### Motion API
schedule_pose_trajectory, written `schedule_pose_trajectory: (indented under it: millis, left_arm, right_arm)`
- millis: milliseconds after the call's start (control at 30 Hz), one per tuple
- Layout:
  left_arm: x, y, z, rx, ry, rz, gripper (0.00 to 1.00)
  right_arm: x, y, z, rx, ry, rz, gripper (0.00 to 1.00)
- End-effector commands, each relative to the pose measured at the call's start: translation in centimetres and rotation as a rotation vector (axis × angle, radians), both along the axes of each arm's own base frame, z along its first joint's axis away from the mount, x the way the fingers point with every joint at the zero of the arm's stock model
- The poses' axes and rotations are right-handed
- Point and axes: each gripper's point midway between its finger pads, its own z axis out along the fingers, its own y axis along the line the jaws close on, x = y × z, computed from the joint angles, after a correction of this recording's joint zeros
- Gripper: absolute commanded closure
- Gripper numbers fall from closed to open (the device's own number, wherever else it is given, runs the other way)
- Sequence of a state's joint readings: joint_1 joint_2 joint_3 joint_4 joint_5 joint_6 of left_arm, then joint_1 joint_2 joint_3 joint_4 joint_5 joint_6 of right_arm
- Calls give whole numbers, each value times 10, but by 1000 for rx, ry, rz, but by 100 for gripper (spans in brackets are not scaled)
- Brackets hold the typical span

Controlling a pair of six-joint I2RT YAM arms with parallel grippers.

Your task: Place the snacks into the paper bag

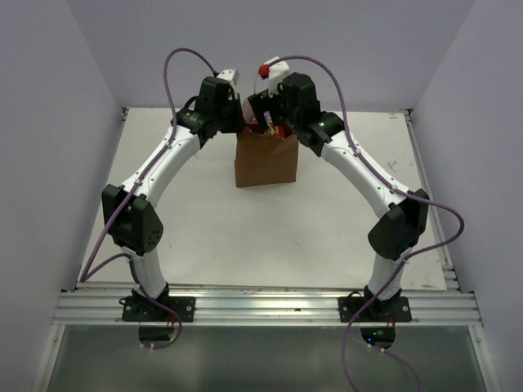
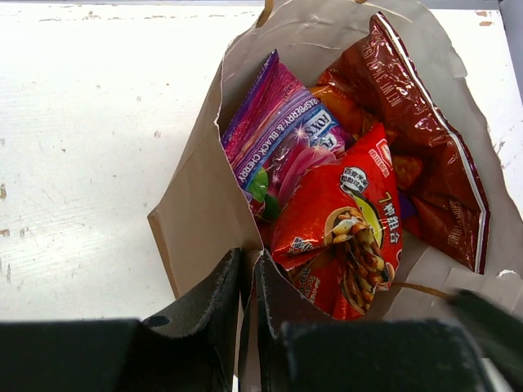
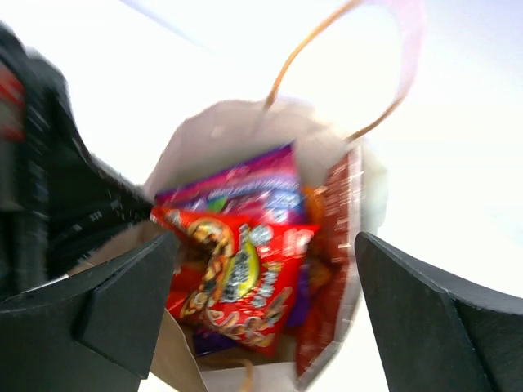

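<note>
Left wrist view: left gripper [image 2: 248, 314] pinched shut on bag [image 2: 196, 220] rim. Purple packet [image 2: 274, 122], red packet [image 2: 343, 220] and Doritos [image 2: 417, 139] sit inside the bag, upright mid-counter [image 1: 327, 220]. Right gripper [image 3: 261, 245] wide open above the bag mouth, holding nothing.

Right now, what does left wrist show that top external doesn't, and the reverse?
Only left wrist: inside the paper bag, a purple-pink packet, a red packet and the Doritos bag, with the left fingers pinching the rim. Only top external: left arm and right arm bent over the bag, and the rail. Both: the paper bag on the white table.
</note>
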State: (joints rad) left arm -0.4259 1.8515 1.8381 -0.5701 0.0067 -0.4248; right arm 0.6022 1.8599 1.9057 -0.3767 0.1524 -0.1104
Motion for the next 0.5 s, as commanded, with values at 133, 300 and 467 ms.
schedule_pose_trajectory:
  millis: [133, 300, 467]
  left_arm:
    - [4, -7, 25, -32, -58, -16, 84]
    - [4, -7, 26, -35, -60, -11, 84]
    - [4, -7, 26, -37, -60, -10, 84]
  right_arm:
    - [3, -56, 58, -1, -124, -163, 4]
    - [19, -79, 18, -34, -51, -255, 6]
    - [25, -97, -24, -37, 43, -285, 10]
